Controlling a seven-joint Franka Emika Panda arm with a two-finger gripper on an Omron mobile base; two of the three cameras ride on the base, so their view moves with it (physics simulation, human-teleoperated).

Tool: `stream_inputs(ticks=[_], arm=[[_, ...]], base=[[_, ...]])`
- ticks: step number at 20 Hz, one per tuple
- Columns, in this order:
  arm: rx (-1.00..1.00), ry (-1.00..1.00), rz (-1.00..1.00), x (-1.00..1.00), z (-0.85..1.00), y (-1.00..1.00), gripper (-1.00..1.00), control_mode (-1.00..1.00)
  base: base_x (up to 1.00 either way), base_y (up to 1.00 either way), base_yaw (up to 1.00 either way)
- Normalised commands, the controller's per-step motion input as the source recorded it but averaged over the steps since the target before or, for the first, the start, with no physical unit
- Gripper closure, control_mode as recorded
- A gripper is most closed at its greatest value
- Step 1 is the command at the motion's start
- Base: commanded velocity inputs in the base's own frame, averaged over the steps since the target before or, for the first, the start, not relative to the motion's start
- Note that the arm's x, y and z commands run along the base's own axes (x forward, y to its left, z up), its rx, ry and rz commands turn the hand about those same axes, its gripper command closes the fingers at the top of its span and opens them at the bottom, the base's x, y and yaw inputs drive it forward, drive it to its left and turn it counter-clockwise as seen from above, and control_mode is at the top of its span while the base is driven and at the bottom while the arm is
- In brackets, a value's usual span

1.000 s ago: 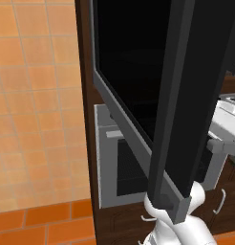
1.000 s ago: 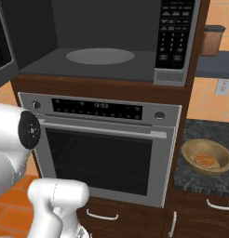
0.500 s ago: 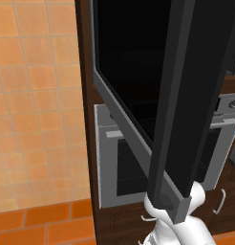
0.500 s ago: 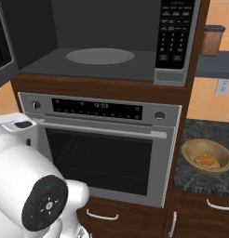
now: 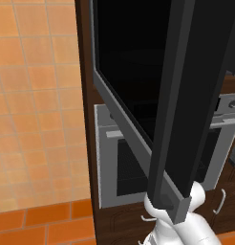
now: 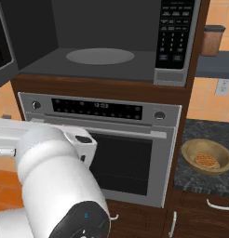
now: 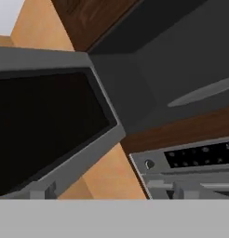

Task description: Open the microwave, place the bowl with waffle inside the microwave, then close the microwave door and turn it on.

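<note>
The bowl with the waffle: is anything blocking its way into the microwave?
Nothing visible does. The microwave door is swung open to the left, the microwave holds just its glass plate, and the bowl sits on the counter lower right.

Microwave (image 6: pixel 111 51) above oven (image 6: pixel 107 148) — microwave door (image 5: pixel 133 76) swung left; bowl (image 6: pixel 205 156) with waffle (image 6: pixel 204 160) on counter (image 6: pixel 191 174), right of oven, probably near edge.

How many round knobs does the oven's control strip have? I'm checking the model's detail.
2: one knob at the left end of the oven strip, one knob at the right end.
</note>
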Motion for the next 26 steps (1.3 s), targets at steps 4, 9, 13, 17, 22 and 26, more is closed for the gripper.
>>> stream_inputs(ticks=[4,9,13,17,22,26], arm=[[0.06,0.36,-0.39,0.03,-0.21,-0.96,-1.0,-1.0],[0.0,0.25,-0.39,0.32,-0.5,-0.93,-1.0,-1.0],[0.0,0.21,-0.37,0.44,-0.67,-1.0,-1.0,-1.0],[0.0,0.19,-0.38,0.42,-0.95,-0.96,-1.0,-1.0],[0.0,0.19,-0.35,0.39,-0.95,-0.97,-1.0,-1.0],[0.08,0.18,-0.17,0.41,-0.69,-0.63,-1.0,-1.0]], base=[[0.0,0.0,0.0],[0.0,0.0,0.0],[0.0,0.0,0.0],[0.0,0.0,0.0],[0.0,0.0,0.0],[0.0,0.0,0.0]])
